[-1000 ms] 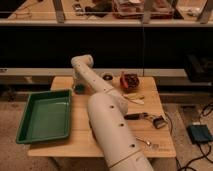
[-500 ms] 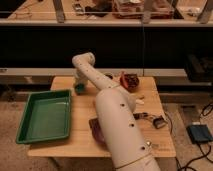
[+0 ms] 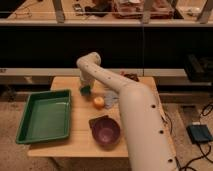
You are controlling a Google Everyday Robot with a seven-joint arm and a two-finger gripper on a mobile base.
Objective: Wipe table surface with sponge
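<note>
End effector holding teal sponge, centre-left of frame; grip cannot tell. Press flat, sweep bench, skirt orange.

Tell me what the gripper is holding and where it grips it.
The gripper holds the sponge up above the table; where it grips it cannot be told.

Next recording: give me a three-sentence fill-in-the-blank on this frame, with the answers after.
1. The gripper holds the sponge up above the table, just right of the tray, whose colour is ____.
2. Between the sponge and the purple bowl lies an ____ fruit.
3. Seen from the camera, the tray sits at the ____ end of the table surface.
Missing words: green; orange; left.
</note>
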